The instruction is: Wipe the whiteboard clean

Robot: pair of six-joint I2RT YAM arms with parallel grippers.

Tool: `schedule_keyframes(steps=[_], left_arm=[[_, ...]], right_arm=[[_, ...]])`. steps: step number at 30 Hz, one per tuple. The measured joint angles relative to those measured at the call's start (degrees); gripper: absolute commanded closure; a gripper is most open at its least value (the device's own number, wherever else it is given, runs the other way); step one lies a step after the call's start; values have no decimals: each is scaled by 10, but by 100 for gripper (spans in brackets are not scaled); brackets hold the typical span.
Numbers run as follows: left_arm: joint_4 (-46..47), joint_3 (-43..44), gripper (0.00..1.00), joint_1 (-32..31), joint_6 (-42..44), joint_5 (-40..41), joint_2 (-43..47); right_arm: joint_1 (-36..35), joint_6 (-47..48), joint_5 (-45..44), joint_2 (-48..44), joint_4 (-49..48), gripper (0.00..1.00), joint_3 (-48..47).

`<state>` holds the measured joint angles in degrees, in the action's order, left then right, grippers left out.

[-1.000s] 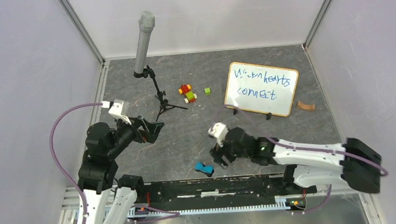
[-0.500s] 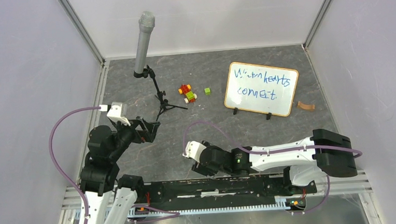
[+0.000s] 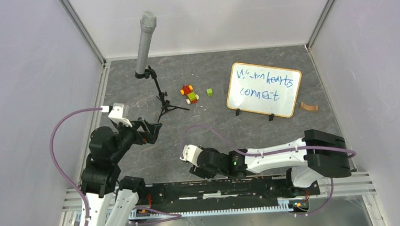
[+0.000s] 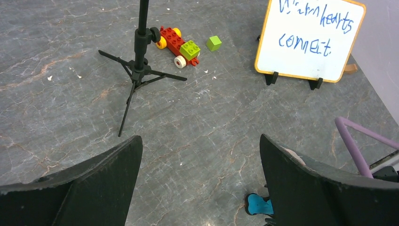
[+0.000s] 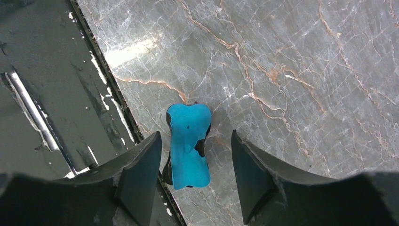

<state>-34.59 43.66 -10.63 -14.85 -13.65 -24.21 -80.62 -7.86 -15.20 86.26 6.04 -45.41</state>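
The whiteboard [image 3: 263, 89] stands upright on two black feet at the back right, with blue writing on it; it also shows in the left wrist view [image 4: 310, 40]. A blue eraser [image 5: 189, 143] lies on the table by the black front rail. My right gripper [image 5: 195, 139] is open, with one finger on each side of the eraser and not touching it. In the top view the right gripper [image 3: 204, 170] hides the eraser. My left gripper [image 3: 154, 130] is open and empty, held above the table at the left [image 4: 200, 155]. The eraser's tip shows in the left wrist view.
A microphone on a black tripod stand [image 3: 146, 43] is at the back left. A toy brick car [image 3: 189, 94] and a green cube [image 3: 209, 91] lie left of the board. A brown clip [image 3: 308, 106] lies at its right. A black rail [image 3: 218, 188] runs along the front edge.
My right arm has swung left and towards the front edge, and its open gripper now covers the blue eraser. My left arm has shifted only slightly.
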Motion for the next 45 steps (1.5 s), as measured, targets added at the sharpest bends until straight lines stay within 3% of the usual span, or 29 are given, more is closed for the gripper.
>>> schedule_keyframes(steps=[12,20,27,34,39,45], left_arm=[[0,0,0,0,0,-3,0],[0,0,0,0,0,-4,-3],[0,0,0,0,0,-5,-5],[0,0,0,-4,0,-6,-5],[-5,0,0,-12,0,-19,-5],[-7,0,0,-13,0,-28,-5]], right_arm=[[0,-5,1,30,-13,38,3],[0,-9,1,37,-29,45,18],[0,-13,-9,40,-40,67,23],[5,-30,-119,4,-52,80,40],[71,-39,-196,-69,-90,83,75],[201,-38,-222,-142,-167,86,130]])
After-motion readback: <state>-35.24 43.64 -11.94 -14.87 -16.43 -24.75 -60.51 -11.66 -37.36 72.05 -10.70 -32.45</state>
